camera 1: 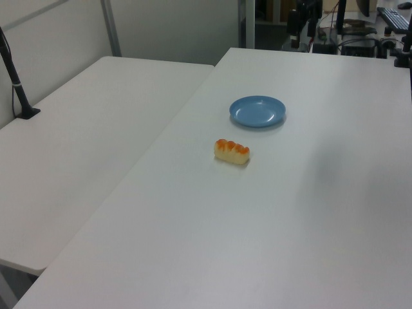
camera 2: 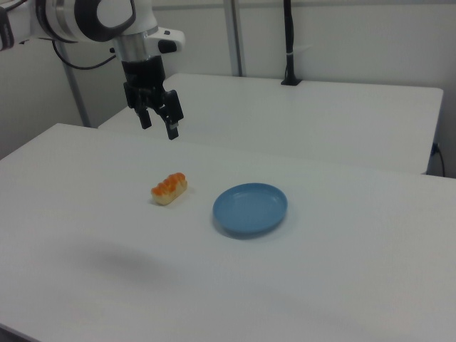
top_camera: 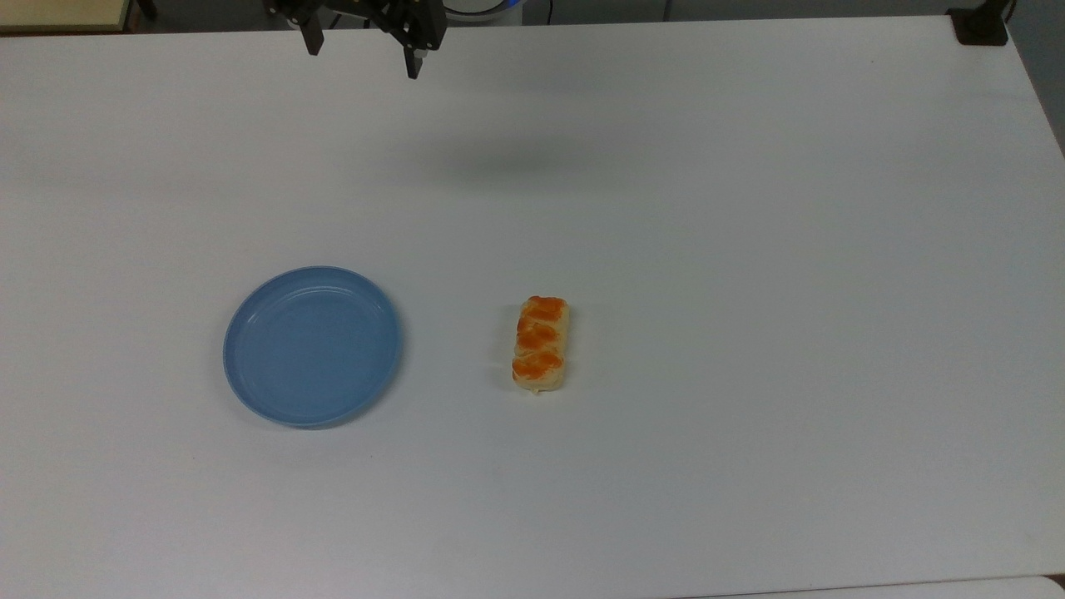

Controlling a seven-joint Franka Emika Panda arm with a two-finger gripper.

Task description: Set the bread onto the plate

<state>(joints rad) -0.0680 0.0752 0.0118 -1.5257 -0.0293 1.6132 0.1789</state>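
Observation:
The bread point(top_camera: 541, 344), a pale-tan roll with three orange glazed bumps, lies on the white table right of the plate in the top view. It also appears as the bread point(camera 1: 232, 151) and the bread point(camera 2: 169, 188). The light-blue plate point(top_camera: 250, 391) sits bare; the plate point(camera 1: 257, 111) and the plate point(camera 2: 249, 208) show it from the sides. My gripper point(top_camera: 362, 56) hangs open and holds nothing, high at the top view's upper edge, far from both. In the right view the gripper point(camera 2: 158, 126) hovers above and behind the bread.
A second white table point(camera 1: 84, 141) adjoins along the left view's left. A black post point(camera 2: 288, 43) stands clamped at its far edge. Desks with equipment point(camera 1: 360, 26) lie beyond the plate's end of the table.

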